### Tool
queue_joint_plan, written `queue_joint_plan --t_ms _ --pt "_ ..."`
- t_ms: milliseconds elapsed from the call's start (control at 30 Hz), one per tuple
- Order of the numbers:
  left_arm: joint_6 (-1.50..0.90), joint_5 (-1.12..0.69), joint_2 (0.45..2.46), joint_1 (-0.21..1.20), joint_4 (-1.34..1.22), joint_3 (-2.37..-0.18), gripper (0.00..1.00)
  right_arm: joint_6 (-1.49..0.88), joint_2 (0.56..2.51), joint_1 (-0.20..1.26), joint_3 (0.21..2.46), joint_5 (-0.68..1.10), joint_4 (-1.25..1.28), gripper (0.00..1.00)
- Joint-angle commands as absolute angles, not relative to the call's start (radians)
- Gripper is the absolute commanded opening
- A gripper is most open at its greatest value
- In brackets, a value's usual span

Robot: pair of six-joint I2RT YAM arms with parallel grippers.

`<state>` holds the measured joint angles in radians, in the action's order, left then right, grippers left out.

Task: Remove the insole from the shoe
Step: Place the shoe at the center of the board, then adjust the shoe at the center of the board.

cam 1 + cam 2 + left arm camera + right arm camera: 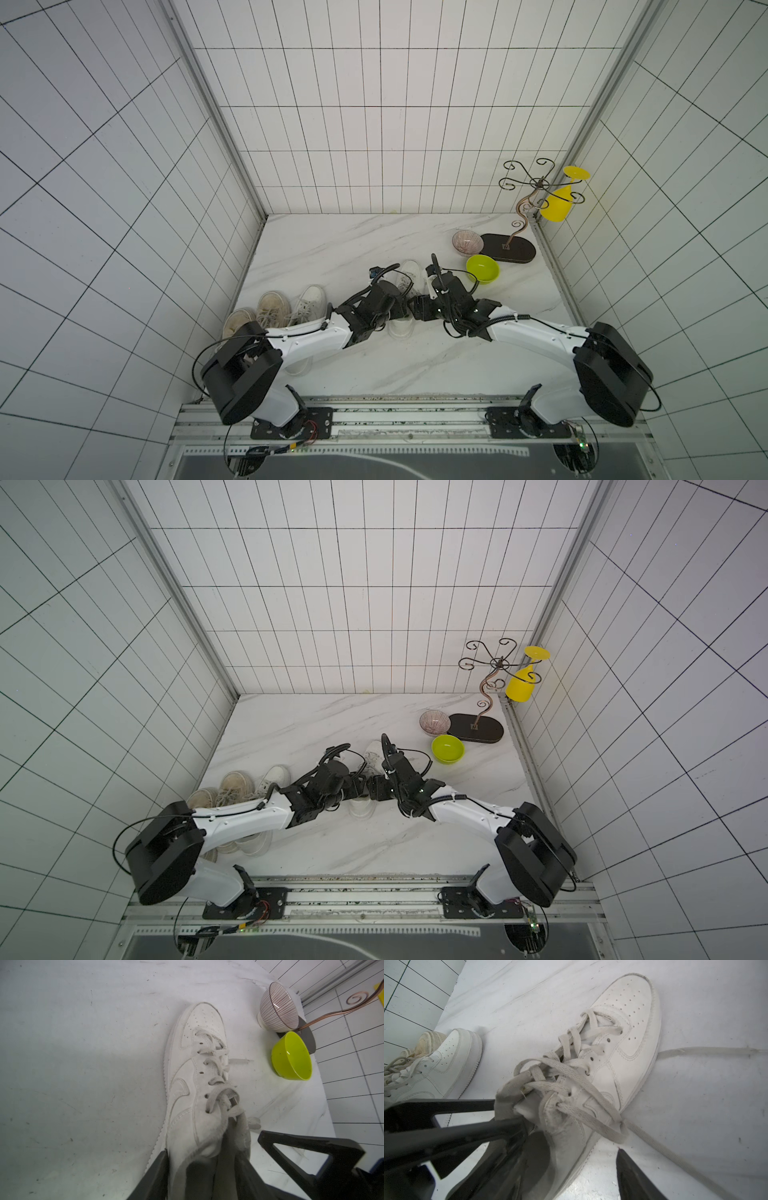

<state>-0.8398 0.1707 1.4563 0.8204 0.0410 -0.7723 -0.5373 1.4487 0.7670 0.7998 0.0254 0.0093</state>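
Observation:
A white sneaker, the shoe [410, 272] [372, 752], lies mid-table with its toe pointing away from the arms and its laces loose. Both grippers hang over its heel end. My left gripper [199, 1165] is open: one finger [158, 1172] is outside the shoe's side wall and the other reaches down into the opening by the raised tongue [242, 1132]. My right gripper [571, 1159] is open too. Its outer finger [631, 1174] stands clear of the sole and its other finger is in the opening. The insole is hidden in the dark inside of the shoe [623, 1053].
Three other pale shoes [309, 303] [272, 307] [239, 322] stand in a row at the left, partly under my left arm. A green bowl [482, 269], a striped bowl [467, 242] and a wire stand [509, 248] holding a yellow cup [557, 205] are at the back right. A loose lace [706, 1051] trails over the table.

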Motion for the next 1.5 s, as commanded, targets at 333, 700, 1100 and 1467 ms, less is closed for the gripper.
queue_joint_plan --t_ms 333,700,1100,1467 --pt "-0.553 0.039 1.431 0.722 0.037 -0.801 0.62 -0.524 1.507 0.785 0.853 -0.044 0.006 0.63" --pt "-0.541 0.058 1.490 0.706 0.025 -0.795 0.55 -0.554 1.555 0.787 0.892 -0.121 -0.019 0.56" --pt "-0.539 0.062 1.576 0.715 0.035 -0.867 0.26 -0.556 1.595 0.790 0.945 -0.250 -0.034 0.52" --pt "-0.601 0.127 1.541 0.653 0.045 -0.805 0.00 -0.662 1.574 0.684 0.891 -0.408 -0.067 0.26"
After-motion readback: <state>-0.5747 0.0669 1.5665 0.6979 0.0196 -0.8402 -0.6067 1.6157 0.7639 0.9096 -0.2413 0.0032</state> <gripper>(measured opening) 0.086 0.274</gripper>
